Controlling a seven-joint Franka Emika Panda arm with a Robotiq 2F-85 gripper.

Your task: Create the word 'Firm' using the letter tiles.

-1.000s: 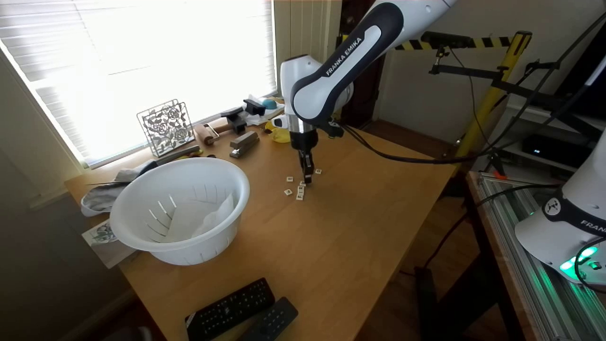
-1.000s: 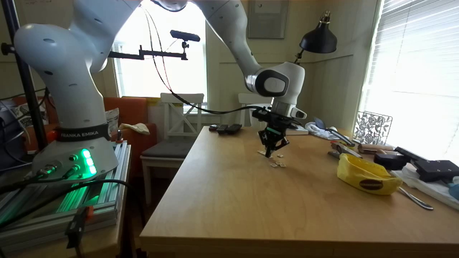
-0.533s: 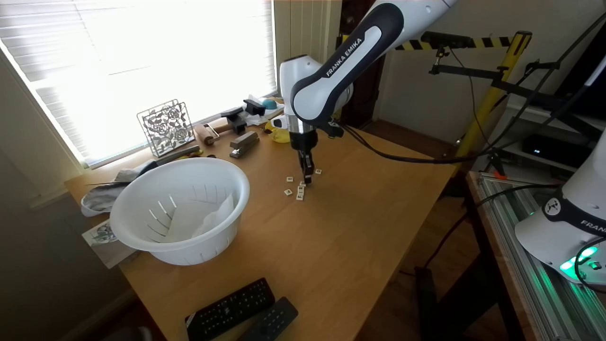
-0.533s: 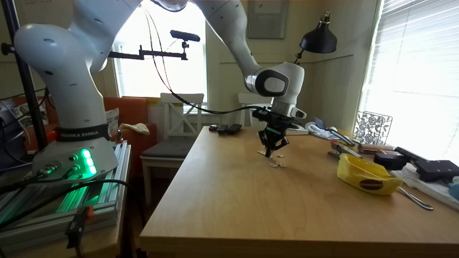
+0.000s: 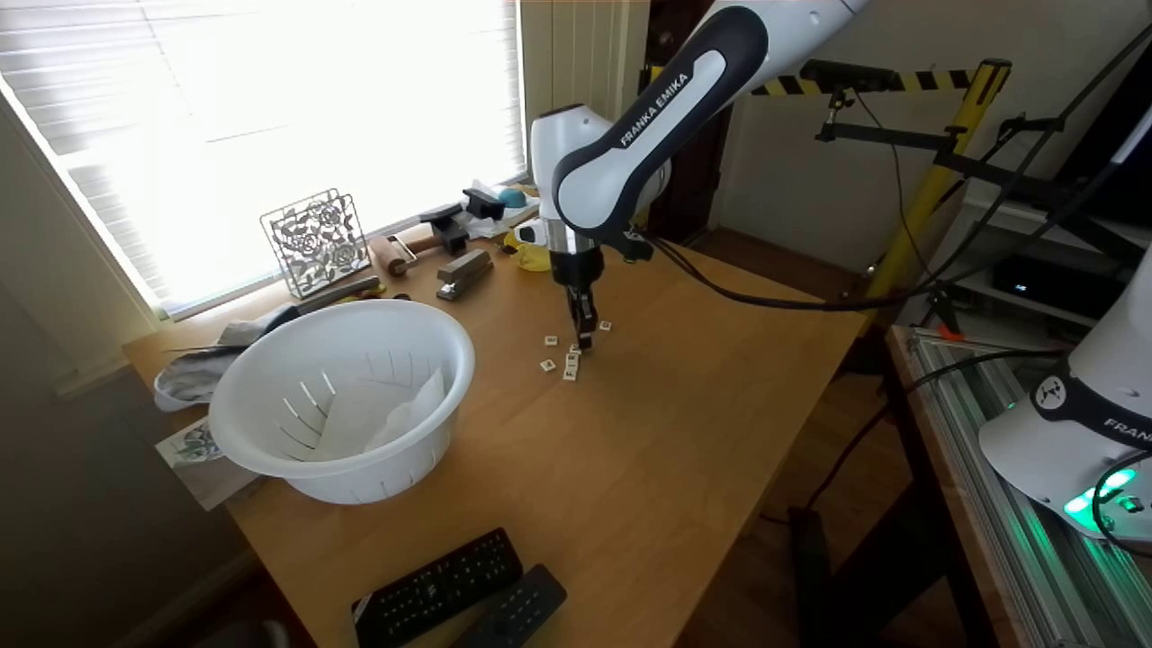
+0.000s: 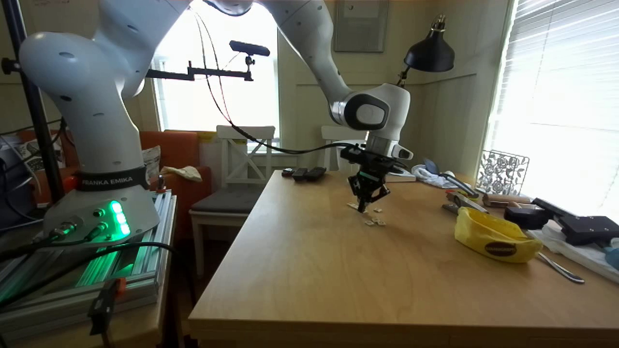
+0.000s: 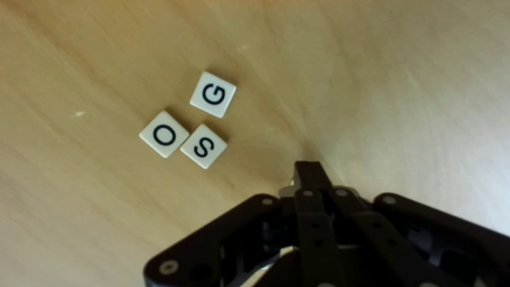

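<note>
Several whitish letter tiles lie on the wooden table. In an exterior view a short row of tiles [image 5: 571,367] reads F, I, R, with another tile [image 5: 575,347] at its far end, partly hidden by my gripper. Loose tiles lie beside it, one at the left [image 5: 548,364], one behind [image 5: 551,340] and one to the right [image 5: 606,325]. In the wrist view G [image 7: 213,94], O [image 7: 163,134] and S [image 7: 203,146] lie in a cluster left of my fingers. My gripper [image 7: 307,169] points down, fingertips together, low at the row's end [image 5: 585,341]. A white sliver shows beside the fingertip.
A large white bowl [image 5: 261,441] stands on the table, with black remotes [image 5: 441,589] near the edge. A stapler [image 5: 464,274], a metal rose-patterned holder [image 5: 317,243] and a yellow pouch [image 6: 495,237] line the window side. A black lamp [image 6: 429,52] hangs behind.
</note>
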